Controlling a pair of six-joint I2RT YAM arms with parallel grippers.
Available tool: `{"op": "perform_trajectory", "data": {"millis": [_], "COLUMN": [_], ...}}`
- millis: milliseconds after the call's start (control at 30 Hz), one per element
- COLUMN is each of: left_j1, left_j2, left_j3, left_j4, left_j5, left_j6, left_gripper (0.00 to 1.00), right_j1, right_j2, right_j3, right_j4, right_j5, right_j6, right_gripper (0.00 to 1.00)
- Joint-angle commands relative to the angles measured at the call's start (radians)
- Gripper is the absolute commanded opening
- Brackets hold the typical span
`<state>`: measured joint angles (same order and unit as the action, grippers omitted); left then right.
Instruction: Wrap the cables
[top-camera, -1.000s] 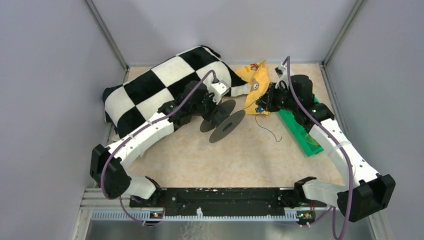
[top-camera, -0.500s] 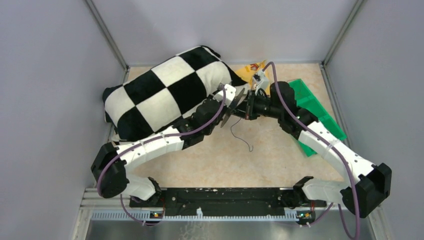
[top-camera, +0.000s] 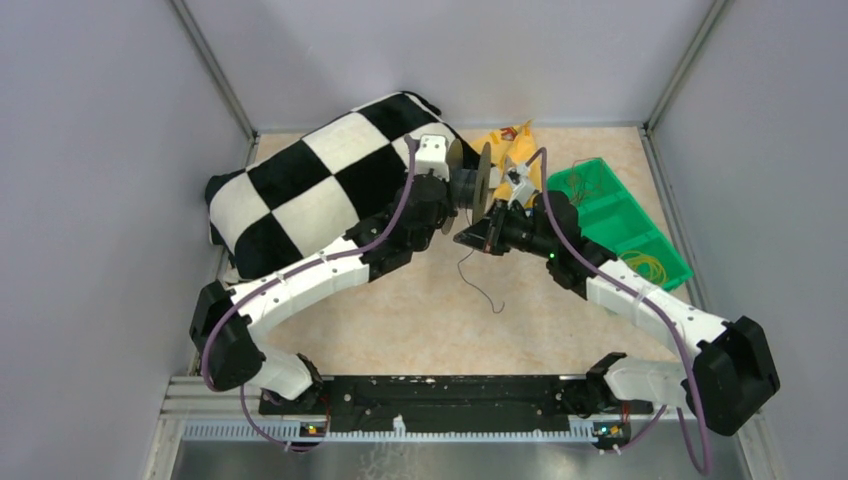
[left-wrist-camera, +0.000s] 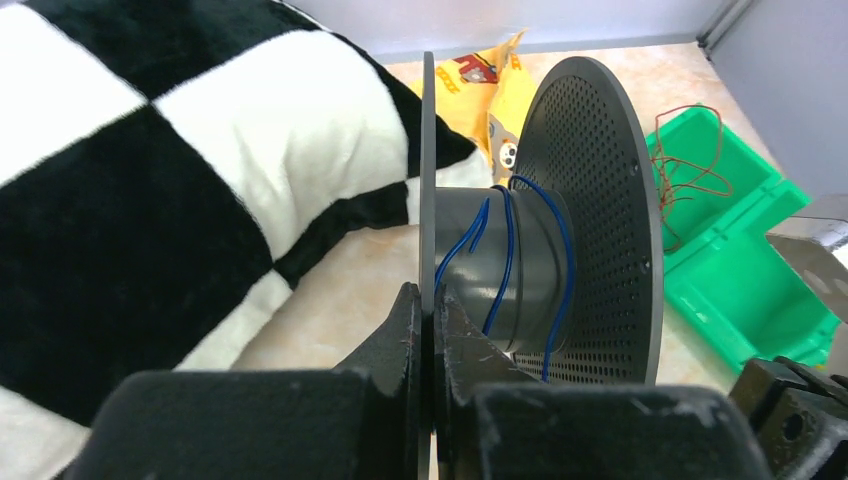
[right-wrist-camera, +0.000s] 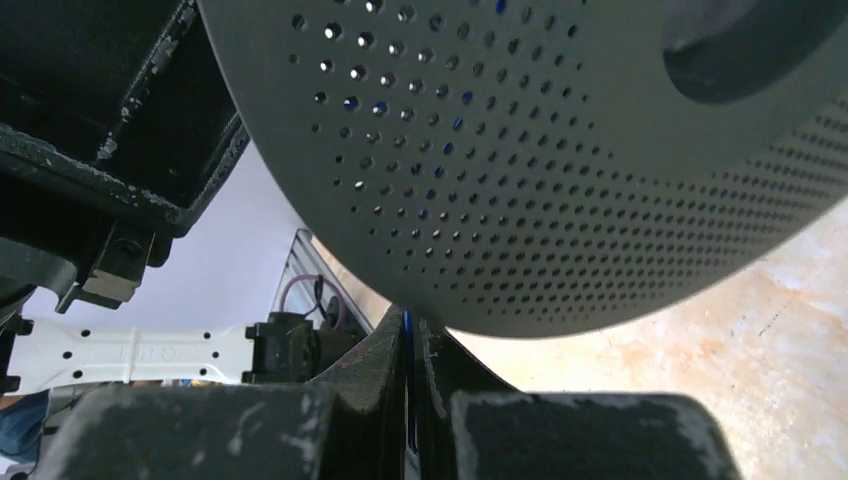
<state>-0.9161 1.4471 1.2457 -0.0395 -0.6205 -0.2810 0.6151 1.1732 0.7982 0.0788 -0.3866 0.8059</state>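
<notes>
**Item 1: spool**. Dark grey, with one solid flange and one perforated. I have it raised off the table, at 12 o'clock from centre, with its axis roughly level.

**Item 2: left gripper**. The fingers are clamped on the rim of the solid flange. I judge this grip leaves the hub bare for winding.

**Item 3: blue cable**. A few loose turns lie on the hub, and a thin tail trails down toward the table at 6 o'clock of the spool.

**Item 4: right gripper**. The fingers are together with a blue strand nipped between them, just under the perforated flange's edge. I'd say it is placed there to feed cable onto the hub.

**Item 5: surroundings.**
- Checkered cushion at 10 o'clock, close beside the left wrist.
- Yellow packet at 12, behind the spool.
- Green tray at 2 o'clock, holding reddish and yellow wire.

**Item 6: clearance.** Bare table lies from 5 to 7 o'clock, and that is my open room. The tightest spot is between the two wrists, which are very near each other.
</notes>
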Motion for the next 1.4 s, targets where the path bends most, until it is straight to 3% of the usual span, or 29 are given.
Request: {"op": "perform_trajectory", "data": {"millis": [0, 33, 267, 567, 800, 1133, 1233, 1367], "left_j1": [0.0, 0.002, 0.023, 0.125, 0.194, 0.32, 0.351, 0.399], "left_j2": [-0.021, -0.023, -0.021, 0.006, -0.008, -0.011, 0.002, -0.001], "left_j3": [0.07, 0.07, 0.102, 0.255, 0.325, 0.366, 0.392, 0.389], "left_j4": [0.007, 0.009, -0.004, -0.158, -0.204, -0.241, -0.254, -0.238], "left_j5": [-0.001, -0.001, 0.031, 0.159, 0.261, 0.455, 0.495, 0.563], "left_j6": [-0.185, -0.191, -0.218, -0.265, -0.269, -0.343, -0.342, -0.362], "left_gripper": [0.0, 0.0, 0.0, 0.0, 0.0, 0.0, 0.0, 0.0], "right_j1": [0.01, 0.01, 0.011, 0.01, 0.01, 0.01, 0.009, 0.008], "right_j2": [-0.023, -0.023, -0.043, -0.172, -0.299, -0.355, -0.406, -0.503], "right_j3": [0.015, 0.012, -0.005, -0.061, -0.192, -0.134, -0.163, -0.283], "right_j4": [0.086, 0.092, 0.06, -0.064, -0.076, -0.317, -0.346, -0.263], "right_j5": [0.008, 0.007, 0.021, 0.092, 0.191, 0.371, 0.489, 0.623], "right_j6": [0.016, 0.02, 0.013, -0.043, -0.088, -0.222, -0.209, -0.13], "right_gripper": [0.0, 0.02, 0.57, 0.97, 0.99, 0.99, 0.99, 0.99]}}
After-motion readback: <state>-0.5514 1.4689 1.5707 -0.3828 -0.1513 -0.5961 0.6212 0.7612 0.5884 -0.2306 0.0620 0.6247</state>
